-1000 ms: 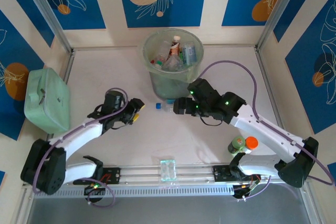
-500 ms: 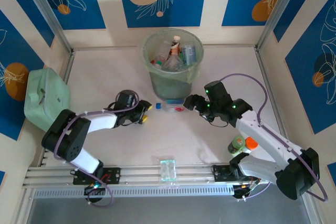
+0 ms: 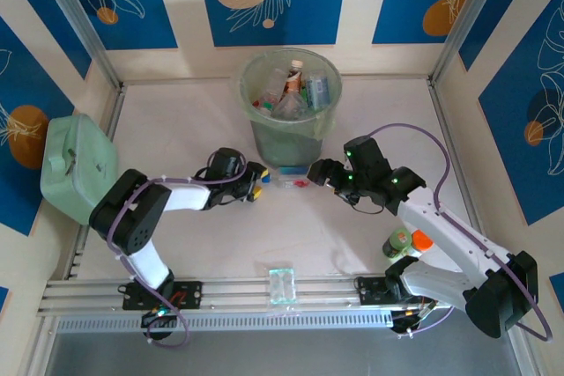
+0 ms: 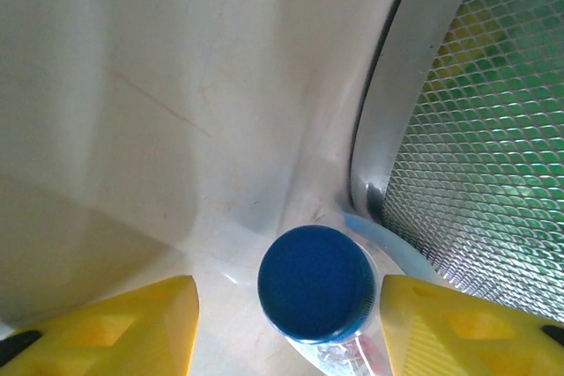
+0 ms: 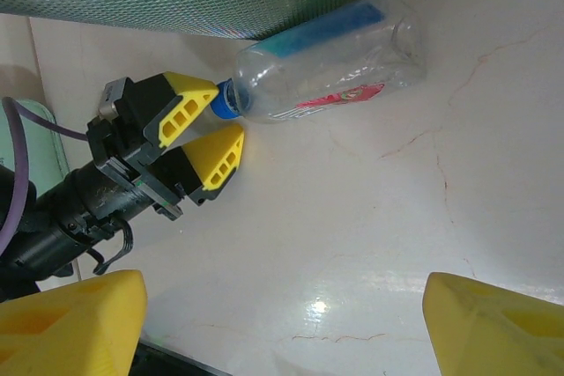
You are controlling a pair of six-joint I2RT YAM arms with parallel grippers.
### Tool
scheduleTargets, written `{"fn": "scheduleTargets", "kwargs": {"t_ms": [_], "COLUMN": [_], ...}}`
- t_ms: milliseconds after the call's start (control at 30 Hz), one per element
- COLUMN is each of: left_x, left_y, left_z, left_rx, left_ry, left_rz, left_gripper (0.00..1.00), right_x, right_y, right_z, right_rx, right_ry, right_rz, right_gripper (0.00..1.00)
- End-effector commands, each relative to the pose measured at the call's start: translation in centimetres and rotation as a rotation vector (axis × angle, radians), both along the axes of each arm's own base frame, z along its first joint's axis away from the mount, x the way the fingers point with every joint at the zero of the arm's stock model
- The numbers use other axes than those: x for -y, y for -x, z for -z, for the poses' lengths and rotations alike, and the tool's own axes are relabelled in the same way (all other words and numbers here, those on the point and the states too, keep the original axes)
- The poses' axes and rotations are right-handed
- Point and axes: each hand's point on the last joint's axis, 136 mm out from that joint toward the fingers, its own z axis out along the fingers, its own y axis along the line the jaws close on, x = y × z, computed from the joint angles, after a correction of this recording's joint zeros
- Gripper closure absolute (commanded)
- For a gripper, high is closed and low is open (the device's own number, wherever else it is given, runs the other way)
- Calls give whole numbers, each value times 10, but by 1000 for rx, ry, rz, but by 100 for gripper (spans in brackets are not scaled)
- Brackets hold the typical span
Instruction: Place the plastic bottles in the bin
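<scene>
- My left gripper (image 3: pixel 258 180) is spread, its yellow fingers (image 4: pixel 123 328) on either side of the blue cap (image 4: pixel 315 282) of a clear plastic bottle with a blue label (image 3: pixel 289 179). One finger stands clear of the cap and the other sits very close.
- That bottle lies on its side on the pale table (image 3: pixel 176 129), against the near foot of the round translucent green bin (image 3: pixel 264 143), which stands by the middle of the table's far edge.
- Other bottles (image 3: pixel 291 90) sit inside the bin.
- My right gripper (image 3: pixel 315 173) is spread wide with nothing between its fingers, held well above the table.
</scene>
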Motion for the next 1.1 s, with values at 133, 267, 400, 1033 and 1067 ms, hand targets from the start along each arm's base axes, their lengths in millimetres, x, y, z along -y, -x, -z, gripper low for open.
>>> {"fn": "scheduleTargets", "kwargs": {"t_ms": [133,267,400,1033,1067], "left_x": [15,18,19,0,-4], "left_y": [-7,-11,-13,28,32], "left_z": [7,8,8,-63,-75], "left_rx": [-18,-17,-18,159,197], "left_ry": [13,18,18,-237,-267], "left_rz": [-14,-19,-20,344,384], "left_gripper": [46,50,57,82,82], "right_x": [-8,-7,-6,-6,-9], "right_y": [1,3,5,8,8], "right_z": [-8,-7,-6,-75,-83], "right_rx": [13,10,9,196,208], "right_ry": [-6,8,11,5,-4], "right_rz": [-37,-40,-41,-167,-199], "right_gripper": [18,18,18,17,15]}}
